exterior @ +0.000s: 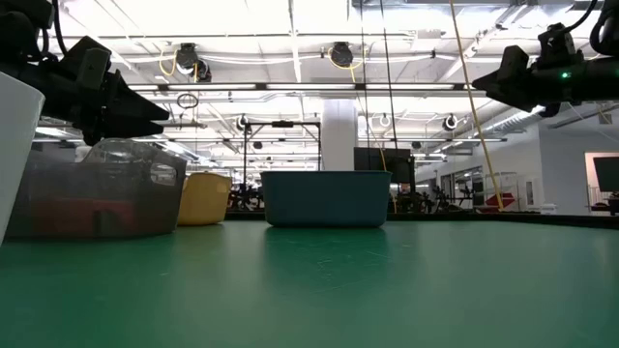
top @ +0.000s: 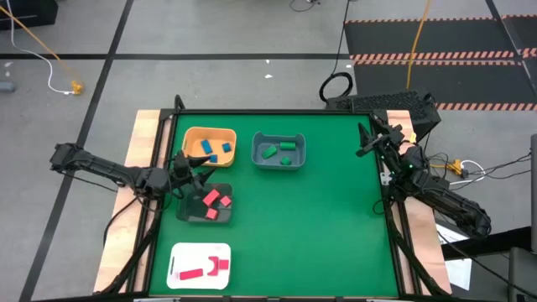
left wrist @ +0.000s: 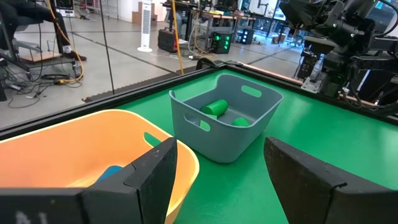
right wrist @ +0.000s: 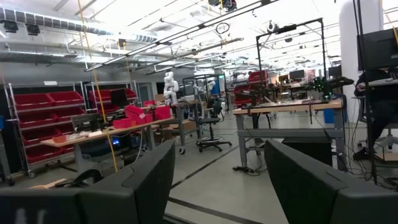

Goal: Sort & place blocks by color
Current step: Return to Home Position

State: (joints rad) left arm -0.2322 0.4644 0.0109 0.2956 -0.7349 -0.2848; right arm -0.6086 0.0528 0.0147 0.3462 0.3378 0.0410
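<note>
blue blocks point(top: 211, 149): several, inside the orange bin point(top: 210, 130); one shows on its floor in the left wrist view.
green blocks point(top: 277, 149): three or so, inside the grey bin point(top: 302, 157), which stands just beside the orange bin without touching it.
red blocks point(top: 215, 201): a few, inside the dark bin point(top: 186, 215), which is nearer the left arm's side than the orange bin; the low view shows red through its see-through wall.
pink-red pieces point(top: 191, 273): a bar and a bent piece, lying flat on the white tray point(top: 189, 253), which sits in front of the dark bin and apart from it.
loose blocks: I see none on the bare green of the desk point(top: 336, 226).
left gripper point(top: 198, 172): raised above the desk in the low view, over the gap between the orange bin and the dark bin. Its fingers are spread wide with nothing between them, and its wrist camera looks across the orange bin to the grey bin.
right gripper point(top: 367, 141): at the desk's right edge, well away from every bin and up in the air. Its fingers are parted and empty, and its wrist camera faces out into the room.
</note>
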